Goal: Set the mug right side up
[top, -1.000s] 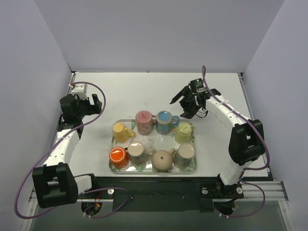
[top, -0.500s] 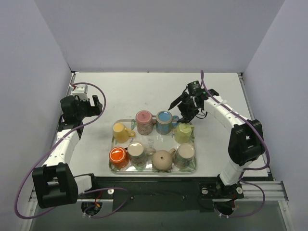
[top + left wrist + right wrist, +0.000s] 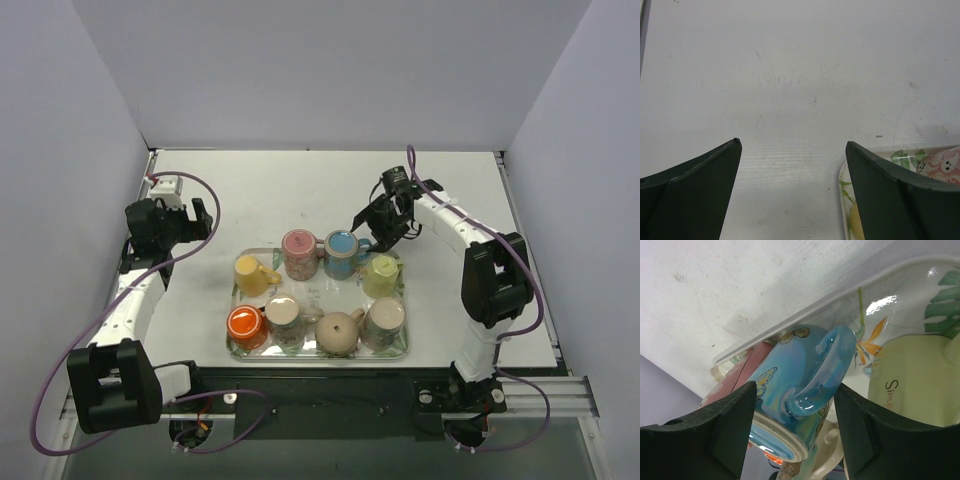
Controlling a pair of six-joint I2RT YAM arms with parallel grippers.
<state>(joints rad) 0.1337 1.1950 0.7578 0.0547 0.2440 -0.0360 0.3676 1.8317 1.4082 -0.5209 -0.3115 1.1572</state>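
Note:
A blue butterfly mug [image 3: 342,247] stands upside down at the back of the floral tray [image 3: 232,318], its ringed base facing up. In the right wrist view the mug [image 3: 777,377] shows its base and its handle [image 3: 826,362]. My right gripper [image 3: 372,232] is open, and its jaws straddle that handle [image 3: 795,390] and are closing on it. My left gripper [image 3: 205,218] is open and empty over bare table left of the tray [image 3: 792,142].
The tray also holds a pink mug [image 3: 298,245], a yellow mug [image 3: 250,272], a pale green mug [image 3: 381,272], an orange mug [image 3: 245,323], a cream mug [image 3: 283,315], a tan teapot [image 3: 340,332] and another mug [image 3: 384,320]. White walls enclose the table.
My right gripper has moved down a little beside the blue mug, so its closing jaws now sit on either side of the handle. The left arm has not moved.

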